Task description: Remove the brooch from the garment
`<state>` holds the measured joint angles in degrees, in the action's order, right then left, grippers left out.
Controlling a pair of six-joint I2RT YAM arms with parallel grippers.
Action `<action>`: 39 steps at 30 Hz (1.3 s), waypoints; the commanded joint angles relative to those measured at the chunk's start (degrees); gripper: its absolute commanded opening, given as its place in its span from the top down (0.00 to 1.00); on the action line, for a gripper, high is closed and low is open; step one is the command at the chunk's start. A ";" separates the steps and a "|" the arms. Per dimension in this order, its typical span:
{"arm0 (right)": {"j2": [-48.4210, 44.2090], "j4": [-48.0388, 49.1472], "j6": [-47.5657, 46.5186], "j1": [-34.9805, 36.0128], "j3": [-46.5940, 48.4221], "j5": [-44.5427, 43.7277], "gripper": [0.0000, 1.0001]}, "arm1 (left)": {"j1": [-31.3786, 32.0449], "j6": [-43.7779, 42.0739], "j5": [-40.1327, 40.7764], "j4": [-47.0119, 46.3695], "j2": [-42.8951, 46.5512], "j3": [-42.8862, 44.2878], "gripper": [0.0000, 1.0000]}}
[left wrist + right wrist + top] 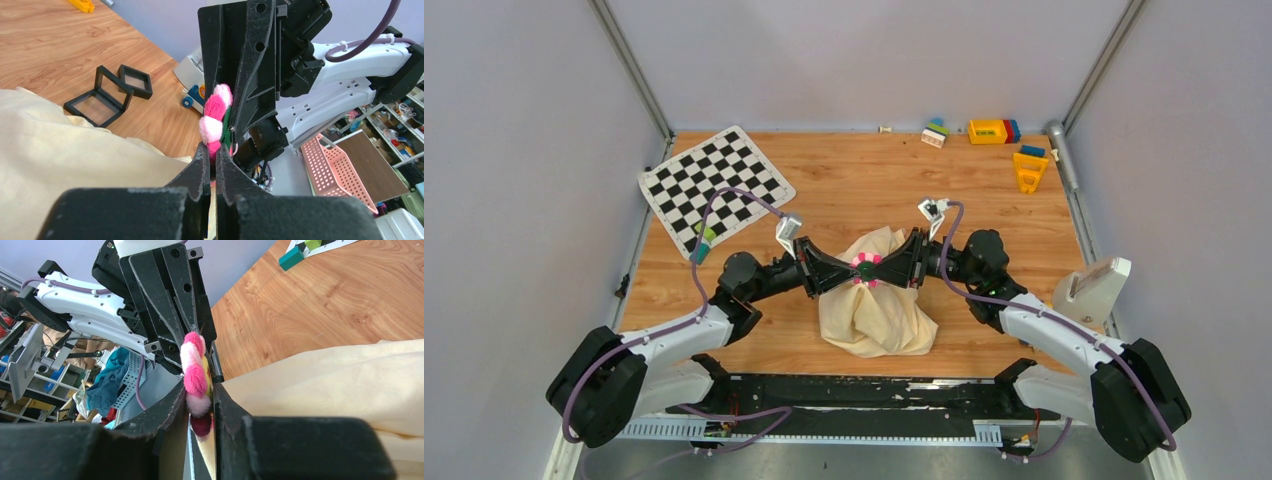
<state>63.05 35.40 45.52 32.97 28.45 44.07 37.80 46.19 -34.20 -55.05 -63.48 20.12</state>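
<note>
Checkerboard (715, 186) far left; toy blocks (989, 131) far right (yellow, blue, red); black frames (107, 95) adjacent.

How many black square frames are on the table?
3, all on the table beyond the cream cloth in the left wrist view: one flat, one standing up at its edge, and one beside them. The top view hides them, so more may be hidden.

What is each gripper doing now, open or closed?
The left gripper: closed, pinching the brooch at its edge.
The right gripper: closed on the brooch.
</note>
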 commanded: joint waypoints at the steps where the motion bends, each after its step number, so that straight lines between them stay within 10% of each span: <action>1: 0.02 4.27 1.75 0.86 2.17 0.50 0.80 | -0.10 -2.02 0.77 1.13 1.10 1.71 1.00; 6: 0.19 4.41 1.90 0.81 2.03 0.85 0.84 | -0.05 -1.58 0.86 1.93 1.65 1.66 0.99; 20: 0.25 3.54 1.93 0.98 2.16 -0.06 1.00 | 0.35 -2.25 1.15 5.46 5.36 1.46 0.46; 39: -0.62 3.74 1.82 1.92 1.53 -1.51 1.00 | 2.80 -8.63 3.94 16.20 5.69 5.14 0.63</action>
<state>63.44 35.81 46.52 34.39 28.45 42.83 40.49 40.53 -31.99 -41.30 -58.96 23.64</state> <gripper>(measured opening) 0.198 0.334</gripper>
